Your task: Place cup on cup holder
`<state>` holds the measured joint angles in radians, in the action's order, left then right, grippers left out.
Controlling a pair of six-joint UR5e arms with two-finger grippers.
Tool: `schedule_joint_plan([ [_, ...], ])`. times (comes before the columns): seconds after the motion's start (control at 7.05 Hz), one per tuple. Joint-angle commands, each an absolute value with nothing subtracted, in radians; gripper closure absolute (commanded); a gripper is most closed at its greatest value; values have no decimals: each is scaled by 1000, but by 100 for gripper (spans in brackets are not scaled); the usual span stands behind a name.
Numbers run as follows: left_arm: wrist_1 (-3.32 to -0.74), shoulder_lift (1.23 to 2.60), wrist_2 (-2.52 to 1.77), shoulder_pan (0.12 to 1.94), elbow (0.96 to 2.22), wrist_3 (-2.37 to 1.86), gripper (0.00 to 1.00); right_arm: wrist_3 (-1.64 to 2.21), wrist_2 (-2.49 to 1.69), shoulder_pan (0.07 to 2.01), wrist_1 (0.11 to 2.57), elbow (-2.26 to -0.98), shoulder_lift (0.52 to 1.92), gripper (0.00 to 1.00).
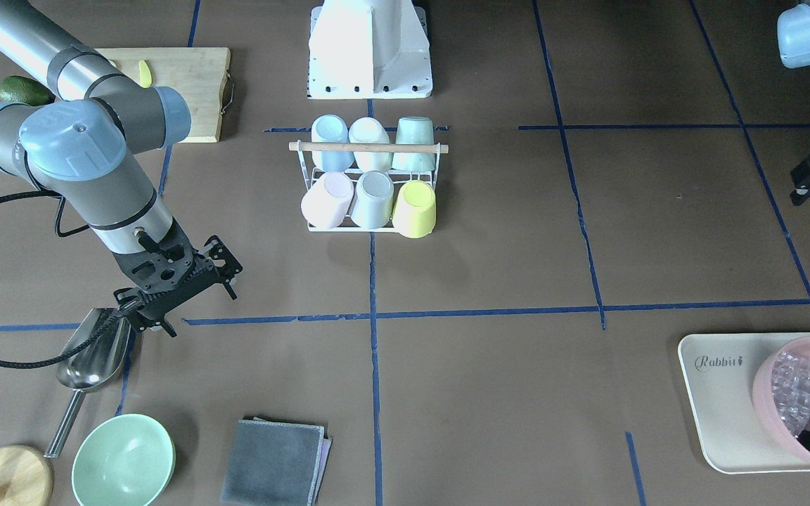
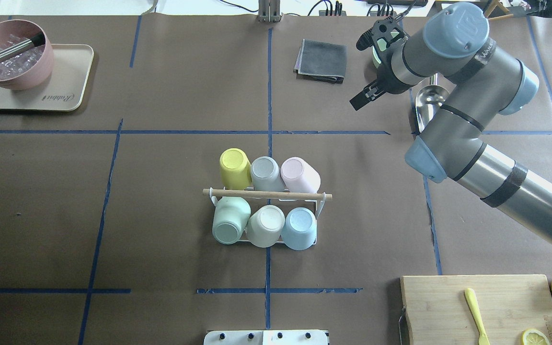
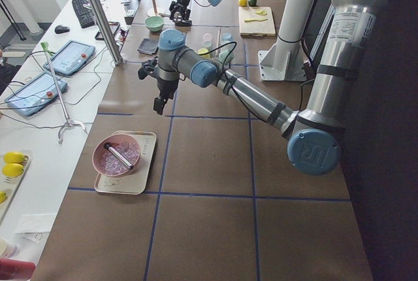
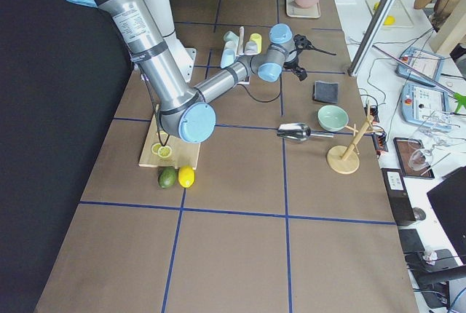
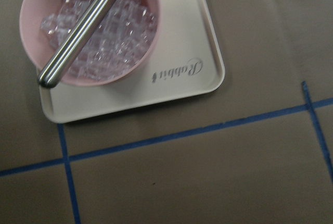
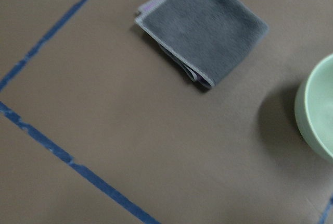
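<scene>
1. The cup holder (image 2: 304, 195) stands mid-bench. Six cups (image 2: 266, 225) sit upturned on it, three on each side of its wooden rod (image 2: 237, 192). I see no loose cup anywhere around it, so the placing looks done.
2. The right pincer (image 2: 356, 75) is spread and empty. It hangs well apart from the holder, out on the operators' side and toward the robot's right, beside a metal scoop (image 2: 427, 103) and close to a green bowl (image 1: 124, 460).
3. The left pincer (image 1: 802, 186) is well apart from the holder on the other side. It is spread.
4. Risk: the yellow cup (image 2: 234, 167), at the holder's corner, leans outward past the base. A jolt to the bench or the rack could tip it off.
5. Risk: a right arm (image 2: 453, 143) pulled back low toward the holder could catch the rod and drag the rack, cups and all.
6. Risk: a dip of the right pincer could knock the scoop or the bowl.
</scene>
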<state>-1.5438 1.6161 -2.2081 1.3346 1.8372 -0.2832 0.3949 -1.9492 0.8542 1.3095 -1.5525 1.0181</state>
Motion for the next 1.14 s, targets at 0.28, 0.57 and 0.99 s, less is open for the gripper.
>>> schedule_joint_plan([
  [0.28, -1536, 1592, -2293, 1549, 1652, -53, 0, 394, -2072, 909, 1469, -1552, 1057, 0],
  [0.57, -1528, 1539, -2324, 1580, 1657, -49, 0, 393, -2234, 1035, 1476, -1554, 1148, 0],
  [0.99, -1325, 1566, -2306, 1638, 1706, -43, 0, 391, -2390, 1327, 1567, -1562, 1290, 0],
])
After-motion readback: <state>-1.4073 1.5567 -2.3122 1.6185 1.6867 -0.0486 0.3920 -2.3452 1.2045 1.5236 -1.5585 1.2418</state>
